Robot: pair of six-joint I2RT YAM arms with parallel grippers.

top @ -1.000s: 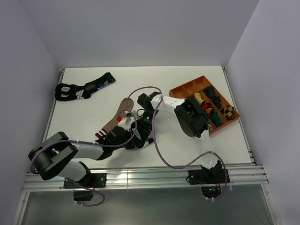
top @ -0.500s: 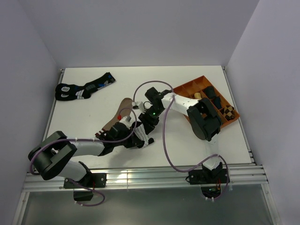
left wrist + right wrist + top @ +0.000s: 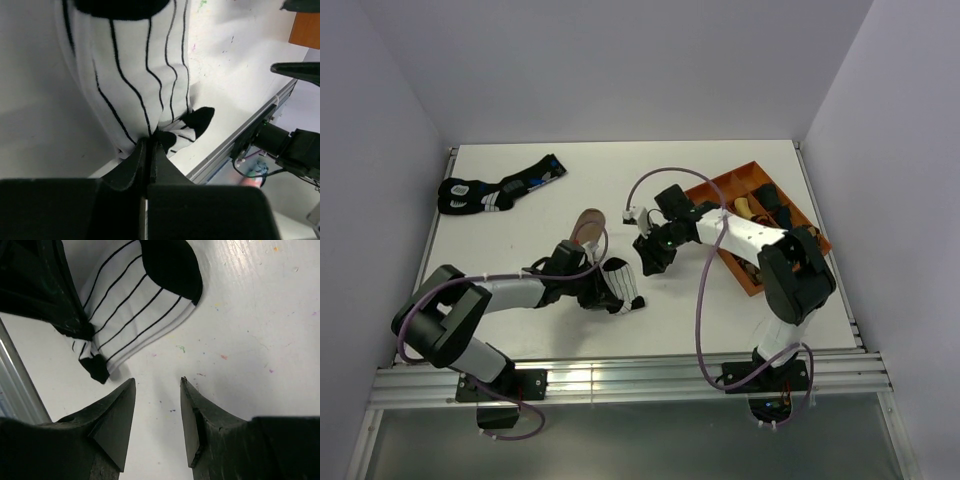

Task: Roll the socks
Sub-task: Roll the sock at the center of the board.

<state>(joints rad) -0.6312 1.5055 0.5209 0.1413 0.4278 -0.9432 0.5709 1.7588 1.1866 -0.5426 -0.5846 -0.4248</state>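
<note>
White striped sock (image 3: 618, 285) sits bunched mid-worktop toward the near edge, with the tan sock (image 3: 587, 226) behind it. Only its toe end shows now, the cuff's gone under. Left gripper (image 3: 150, 142) pinches the white cloth; right gripper (image 3: 157, 385) has backed off, jaws spread — the roll looks started. No writing readable.

From the top camera I look down on the whole table (image 3: 500, 240) from high behind its near edge, far off. My left wrist camera sits very near, facing along the left gripper (image 3: 149, 142) into the white striped sock (image 3: 135, 75). My right wrist camera looks down past the right gripper (image 3: 157, 382), close by; all three views share that sock
</note>
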